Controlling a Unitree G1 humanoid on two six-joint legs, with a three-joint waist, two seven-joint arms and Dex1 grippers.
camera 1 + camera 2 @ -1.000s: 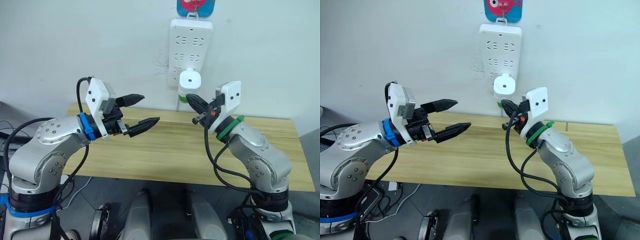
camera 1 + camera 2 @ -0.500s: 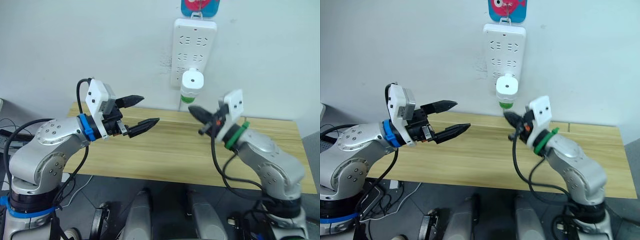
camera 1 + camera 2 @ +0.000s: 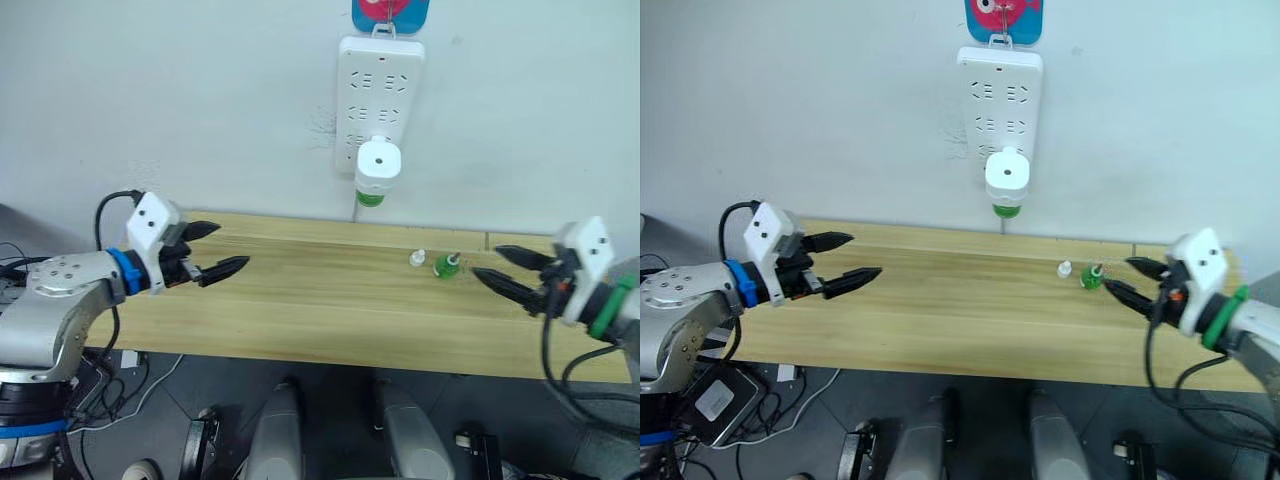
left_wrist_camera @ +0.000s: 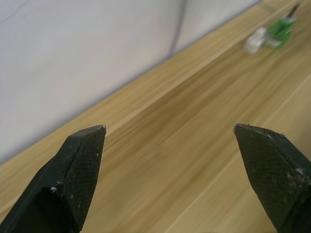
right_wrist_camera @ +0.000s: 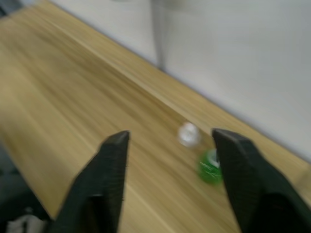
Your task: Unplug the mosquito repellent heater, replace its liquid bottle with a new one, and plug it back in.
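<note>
The white mosquito repellent heater (image 3: 379, 163) is plugged into the bottom of the wall power strip (image 3: 381, 95). The new green bottle (image 3: 370, 197) is fitted under it, without a cap. The old liquid bottle (image 3: 446, 265), green with a thin dark wick, stands on the table's right part, and a small white cap (image 3: 417, 259) lies loose just left of it. My right gripper (image 3: 507, 268) hovers open just right of that bottle, holding nothing; the right wrist view has bottle (image 5: 210, 167) and cap (image 5: 188, 134) between its fingers. My left gripper (image 3: 216, 250) is open and empty over the table's left end.
The wooden table (image 3: 320, 310) runs along the white wall. A thin cable (image 3: 357, 212) drops from the strip to the table's back edge. A colourful hook (image 3: 390, 14) holds the strip up.
My right gripper has drawn away from the heater, down and to the right, and has opened. My left arm has pulled back to the left, still open.
</note>
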